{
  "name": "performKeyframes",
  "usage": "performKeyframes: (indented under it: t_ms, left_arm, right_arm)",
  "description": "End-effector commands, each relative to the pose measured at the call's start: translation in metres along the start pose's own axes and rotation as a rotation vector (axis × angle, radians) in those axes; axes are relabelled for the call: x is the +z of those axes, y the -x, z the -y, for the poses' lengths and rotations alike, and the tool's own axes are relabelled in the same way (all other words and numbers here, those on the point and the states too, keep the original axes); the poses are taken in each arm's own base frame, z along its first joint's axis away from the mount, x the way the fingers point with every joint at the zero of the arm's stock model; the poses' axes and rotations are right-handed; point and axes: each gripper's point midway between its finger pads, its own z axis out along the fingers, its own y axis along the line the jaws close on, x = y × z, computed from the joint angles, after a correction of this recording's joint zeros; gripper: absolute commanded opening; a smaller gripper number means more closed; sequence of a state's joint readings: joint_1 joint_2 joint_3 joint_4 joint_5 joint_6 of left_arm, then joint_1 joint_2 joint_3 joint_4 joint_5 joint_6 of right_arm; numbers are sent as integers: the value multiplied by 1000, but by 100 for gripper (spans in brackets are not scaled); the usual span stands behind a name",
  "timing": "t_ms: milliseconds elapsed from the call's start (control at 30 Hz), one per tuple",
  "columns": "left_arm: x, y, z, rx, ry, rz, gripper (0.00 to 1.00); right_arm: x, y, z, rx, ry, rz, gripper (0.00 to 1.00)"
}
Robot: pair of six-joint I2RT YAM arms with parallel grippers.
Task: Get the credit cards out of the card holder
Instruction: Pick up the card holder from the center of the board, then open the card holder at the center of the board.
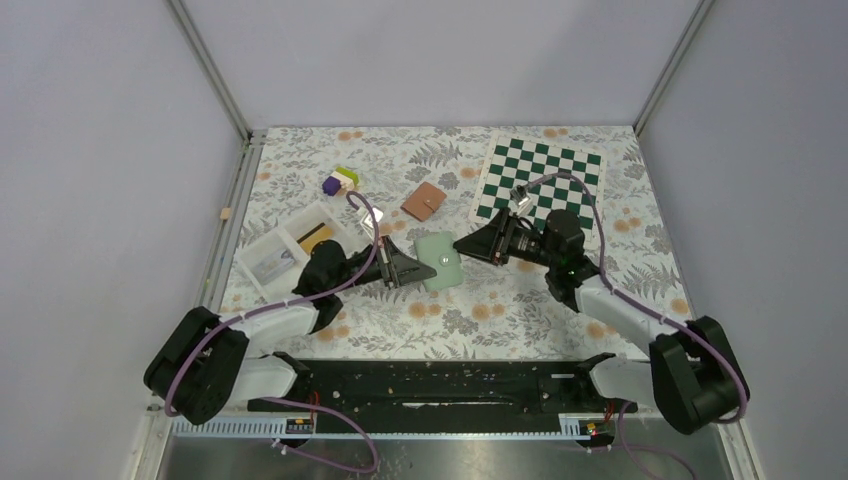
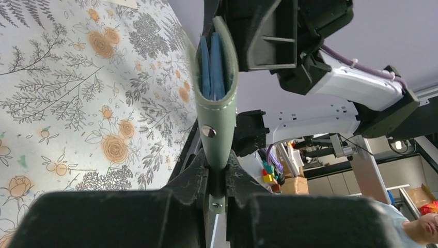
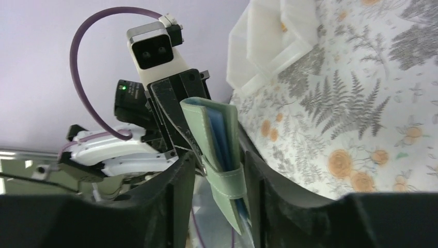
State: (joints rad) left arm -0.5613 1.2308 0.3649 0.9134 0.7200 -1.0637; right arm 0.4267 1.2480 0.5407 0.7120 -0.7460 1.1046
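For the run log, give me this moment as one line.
left gripper: shut on card holder | right gripper: open around it | card holder: folded

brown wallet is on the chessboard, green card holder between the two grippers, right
No: the brown wallet lies on the floral cloth left of the chessboard, not on it, as the top external view shows. The green card holder is between the left gripper and right gripper.
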Motion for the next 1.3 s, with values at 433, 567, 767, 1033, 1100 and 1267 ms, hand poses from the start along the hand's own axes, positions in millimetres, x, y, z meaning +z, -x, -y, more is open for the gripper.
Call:
performKeyframes:
  t_ms: [433,567,767,1033,1100,1267]
  left_arm:
    - [-17,7,-16,8,356,48,0]
    - [-16,3,-12,-7,388,46,0]
    - [-11,-3,-5,-13,387,36,0]
    - [-5,-3,12,-10,337,39,0]
    - [-4,-2,15,-7,328,42,0]
    - [-2,-1,24,5,303,43,0]
  right_arm:
    - [-59,-17,-9,-414,-460,85,48]
    - [-44,-28,-16,-422,-476,62,52]
    - [-17,-43,-17,-456,-509,34,56]
    - [7,-47,-4,-489,-598,10,56]
    - [13,-51,-3,-483,-596,-10,56]
    - [16,-60,10,-507,-680,-44,56]
